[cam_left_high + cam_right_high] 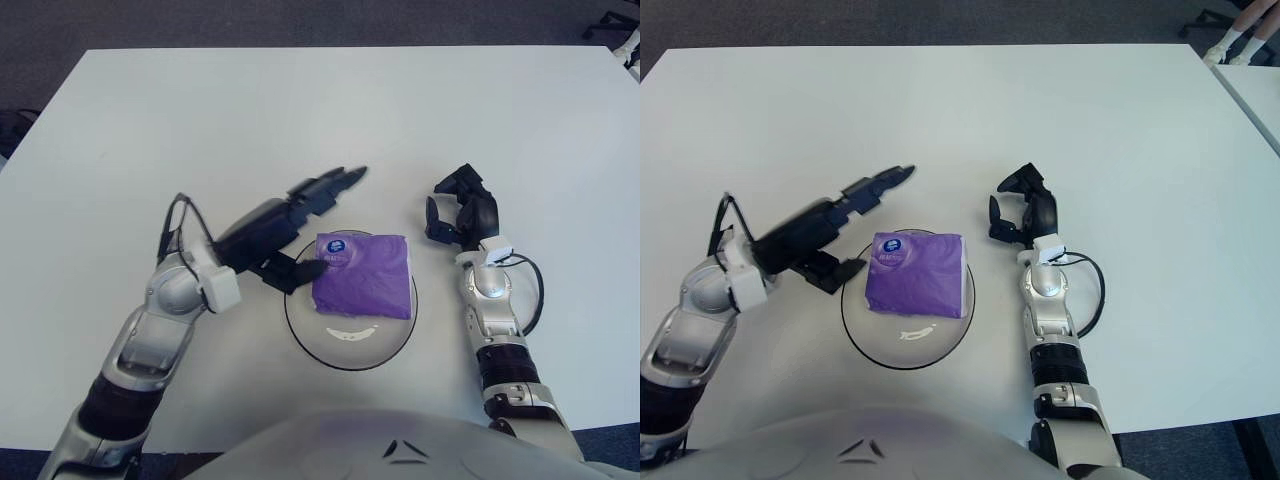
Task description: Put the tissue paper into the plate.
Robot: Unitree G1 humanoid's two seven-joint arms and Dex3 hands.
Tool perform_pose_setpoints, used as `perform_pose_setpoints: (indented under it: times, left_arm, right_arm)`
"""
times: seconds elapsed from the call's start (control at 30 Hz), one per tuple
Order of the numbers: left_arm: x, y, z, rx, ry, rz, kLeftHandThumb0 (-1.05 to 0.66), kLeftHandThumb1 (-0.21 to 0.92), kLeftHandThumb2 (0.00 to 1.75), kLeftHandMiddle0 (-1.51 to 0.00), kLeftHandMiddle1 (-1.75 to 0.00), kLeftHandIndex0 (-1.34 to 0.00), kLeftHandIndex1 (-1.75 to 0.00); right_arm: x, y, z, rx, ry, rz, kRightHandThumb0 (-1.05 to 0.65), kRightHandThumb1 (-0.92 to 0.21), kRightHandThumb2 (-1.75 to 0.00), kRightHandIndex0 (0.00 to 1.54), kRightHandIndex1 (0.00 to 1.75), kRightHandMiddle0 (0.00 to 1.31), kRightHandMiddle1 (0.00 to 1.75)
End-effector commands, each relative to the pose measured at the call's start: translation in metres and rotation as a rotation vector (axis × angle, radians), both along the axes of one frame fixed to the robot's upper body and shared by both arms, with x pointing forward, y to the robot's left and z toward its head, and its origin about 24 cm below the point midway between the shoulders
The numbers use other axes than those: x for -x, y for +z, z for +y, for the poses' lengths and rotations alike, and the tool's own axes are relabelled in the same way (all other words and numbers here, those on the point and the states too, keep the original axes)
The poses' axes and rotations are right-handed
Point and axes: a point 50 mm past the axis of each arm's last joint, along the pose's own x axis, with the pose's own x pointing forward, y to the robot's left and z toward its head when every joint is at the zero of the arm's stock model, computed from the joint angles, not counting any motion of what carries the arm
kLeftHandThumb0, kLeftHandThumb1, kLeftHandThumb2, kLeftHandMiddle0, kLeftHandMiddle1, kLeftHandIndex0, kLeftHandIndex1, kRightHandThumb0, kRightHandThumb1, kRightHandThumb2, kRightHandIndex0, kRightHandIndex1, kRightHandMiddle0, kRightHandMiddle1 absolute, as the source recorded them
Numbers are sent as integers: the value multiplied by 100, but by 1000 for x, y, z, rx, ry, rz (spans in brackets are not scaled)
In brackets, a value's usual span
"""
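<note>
A: What lies closest to the near edge of the table (300, 110)?

B: The plate (330, 352), a round clear dish with a dark rim, sits near the middle of the near edge. The robot's own torso shows just below it.

A: Where is the tissue paper?

B: The tissue paper (365, 276), a purple soft pack with a round blue-and-white label at its upper left corner, lies flat inside the plate. It covers the far half of the dish; its right side reaches the plate's right rim.

A: And the left hand?

B: The left hand (290, 225) shows at the plate's left rim, toward the table's left side. Its fingers are spread and hold nothing: two long fingers (335, 182) point away toward the far right, above the table beyond the plate, while the thumb (298, 269) reaches to the left edge of the pack, close beside the label. Whether the thumb touches the pack cannot be told.

A: The right hand?

B: The right hand (1025, 212) shows to the right of the plate, a little beyond it, wrist toward the near edge. Its fingers are loosely curled, apart from one another, and grasp nothing. It is clear of the plate and pack.
</note>
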Motion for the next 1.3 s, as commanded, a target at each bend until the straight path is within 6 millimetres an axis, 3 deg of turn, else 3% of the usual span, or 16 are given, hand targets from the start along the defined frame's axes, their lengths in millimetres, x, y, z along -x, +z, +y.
perform_pose_setpoints:
  times: [0.0,0.03,0.13,0.37,0.77,1.27]
  left_arm:
    - [-3,3,5,215,188,-47,-63,76,85,-21,-139,-18,-147]
    - [-4,4,7,245,220,-66,-55,71,88,-33,-152,-25,-157]
    - [-9,3,14,361,367,-164,-45,62,96,-52,-167,-36,-169]
    - [-11,-7,19,664,454,-161,-43,48,112,-87,-174,-48,-174]
    - [-12,-20,25,945,550,-80,-47,34,130,-104,-175,-59,-175]
    - [-17,-40,33,970,667,1,-49,30,134,-103,-175,-62,-175]
  right_arm:
    - [16,-30,-1,-20,1,120,-1,-39,-119,55,158,44,175]
    - [16,-30,-1,-21,3,120,-1,-39,-119,55,158,44,175]
    - [16,-30,-1,-22,3,120,-1,-38,-120,57,158,43,175]
    - [16,-29,0,-9,10,108,-1,-31,-128,63,159,46,175]
    - [15,-30,2,-17,14,117,-1,-33,-127,61,160,45,175]
    - [15,-30,5,-29,27,104,-1,-34,-126,59,163,42,175]
